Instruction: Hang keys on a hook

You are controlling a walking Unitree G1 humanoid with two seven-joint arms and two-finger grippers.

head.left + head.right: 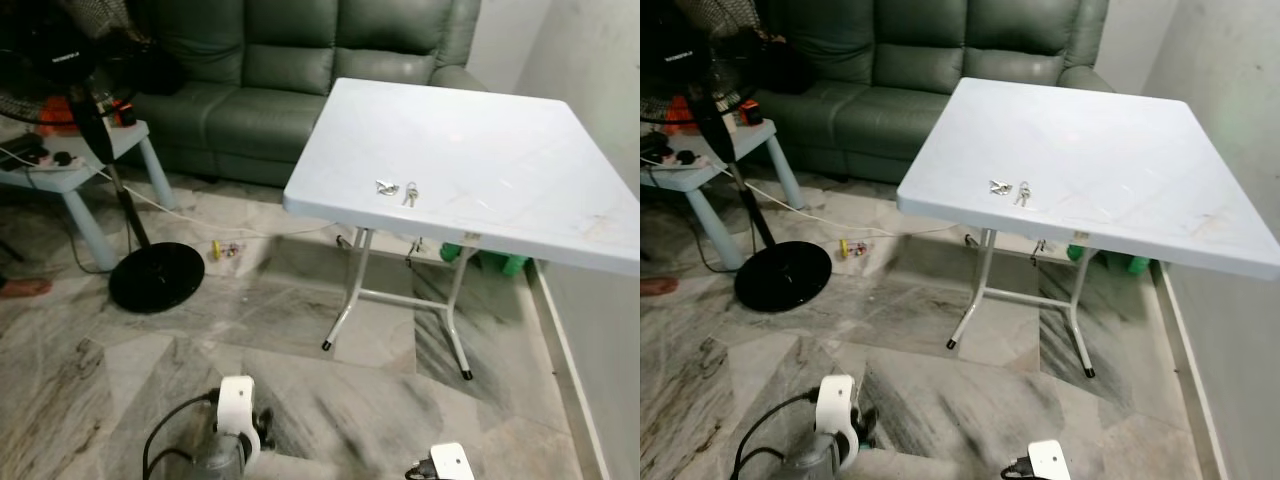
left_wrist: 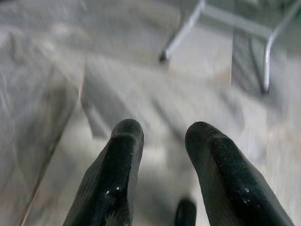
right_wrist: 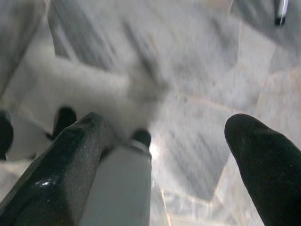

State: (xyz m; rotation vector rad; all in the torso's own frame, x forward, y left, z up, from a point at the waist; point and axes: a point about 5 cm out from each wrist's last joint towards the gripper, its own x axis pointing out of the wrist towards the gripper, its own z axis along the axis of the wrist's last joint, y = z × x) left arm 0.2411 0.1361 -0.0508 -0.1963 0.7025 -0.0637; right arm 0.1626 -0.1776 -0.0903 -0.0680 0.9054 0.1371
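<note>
A living room with a marble-patterned floor (image 1: pixel 120 380), a green sofa (image 1: pixel 290 70) at the back and a white folding table (image 1: pixel 500 140) against the right wall.

Left gripper (image 2: pixel 162 141): low at the robot's side, pointing at the floor, fingers slightly parted with nothing between them. Right gripper (image 3: pixel 164 141): likewise low, fingers spread wide and empty. Both arms are moving, which fits an approach phase; the robot stands well short of the table, so no reach is possible yet.

The keys (image 1: pixel 397 189) lie on the tabletop near its front edge, a small ring with a loose cluster beside it, flat and untouched. That position should allow a pick from the near side once the robot closes in. No hook can be made out from this position.

Further out: a black fan (image 1: pixel 90 150) stands on its round base at left, beside a pale blue side table (image 1: pixel 90 165); a white cable (image 1: pixel 200 220) runs across the floor.

The head views give the keys and room layout. The wrist views, blurred, give the finger spacing, plus the table legs (image 2: pixel 183 33) close ahead of the left arm.
</note>
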